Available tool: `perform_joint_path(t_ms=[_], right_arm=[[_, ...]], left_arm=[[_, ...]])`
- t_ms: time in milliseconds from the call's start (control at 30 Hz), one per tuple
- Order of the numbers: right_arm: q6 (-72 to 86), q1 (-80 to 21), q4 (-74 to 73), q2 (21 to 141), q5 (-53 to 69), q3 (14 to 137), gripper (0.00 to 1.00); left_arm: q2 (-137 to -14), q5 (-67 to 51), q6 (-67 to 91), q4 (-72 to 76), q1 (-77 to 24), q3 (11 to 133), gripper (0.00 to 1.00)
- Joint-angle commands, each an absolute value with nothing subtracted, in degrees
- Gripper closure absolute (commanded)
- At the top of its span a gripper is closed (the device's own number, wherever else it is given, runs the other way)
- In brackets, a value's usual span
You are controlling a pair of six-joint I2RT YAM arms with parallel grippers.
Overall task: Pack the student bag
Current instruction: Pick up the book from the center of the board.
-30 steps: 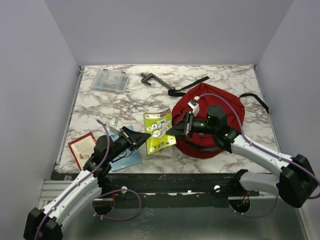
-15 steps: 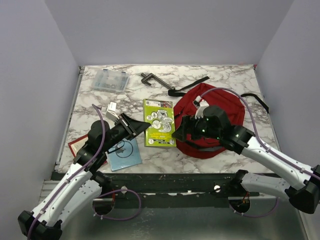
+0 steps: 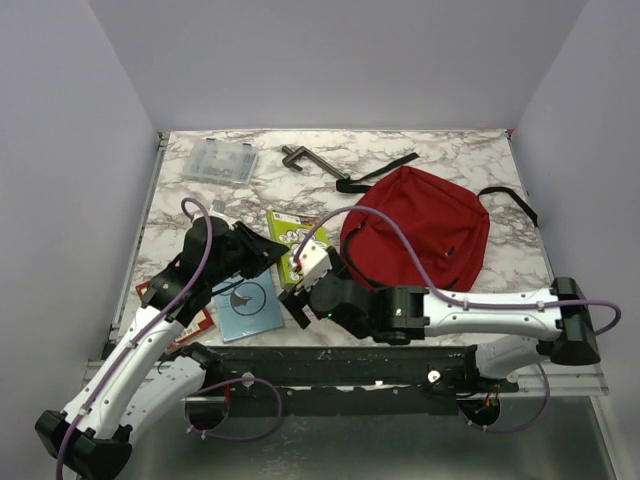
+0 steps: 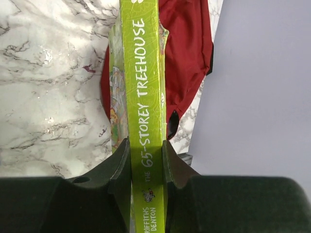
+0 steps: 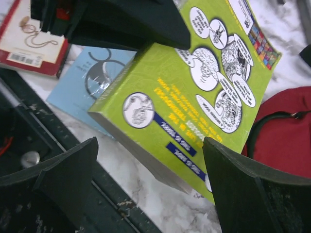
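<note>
**Pincers: left pincer (image 4: 146,162) clamped on lime-green paperback book (image 4: 143,73); right pincer (image 5: 153,184) spread wide**

1. Left pincer: both fingers pressed to the book's spine, which is lettered "65-Storey Treehouse".
2. Right pincer: fingers well apart, holding nothing, beside the book's near corner. Whether it touches the book is unclear.
3. Large red fabric student bag (image 3: 420,225): lying flat on the white marble surface (image 3: 450,150), right of the book, with black straps at its far side.
4. Thin light-blue book (image 3: 250,308) and red-covered book (image 5: 26,41): lying by the left arm.
</note>
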State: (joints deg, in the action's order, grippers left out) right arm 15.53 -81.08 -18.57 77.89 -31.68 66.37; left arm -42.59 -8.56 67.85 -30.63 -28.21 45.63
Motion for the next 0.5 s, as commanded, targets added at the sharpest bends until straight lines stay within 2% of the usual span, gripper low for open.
perform_joint_path(t_ms=[0, 100, 200, 300, 367, 400, 467], right_arm=[[5.56, -86.72, -10.15, 83.98, -49.92, 68.14, 0.08], [2.55, -88.28, -7.63, 89.66, -59.49, 69.55, 0.09], [0.55, -89.11, -5.88, 94.44, -70.26, 70.89, 0.18], [1.10, -89.07, -5.92, 95.36, -72.26, 70.77, 0.42], [-0.36, -89.03, -2.02, 94.49, -70.88, 68.98, 0.48], [-2.00, -88.95, -0.60, 94.06, -70.25, 68.36, 0.55], [-1.96, -88.65, 1.16, 93.36, -69.44, 67.66, 0.84]], left_arm=[[-43.46, -10.30, 73.87, -31.76, -26.66, 50.48, 1.00], [-44.24, -11.16, 75.50, -32.69, -26.09, 51.08, 1.00], [-44.88, -10.49, 76.36, -35.41, -25.37, 52.25, 1.00], [-45.38, -10.03, 76.65, -36.78, -24.99, 52.51, 1.00], [-45.59, -11.22, 77.86, -37.00, -24.63, 51.85, 1.00], [-45.64, -11.88, 78.66, -36.92, -24.45, 51.55, 1.00], [-46.06, -12.97, 78.72, -36.59, -24.35, 51.46, 1.00]])
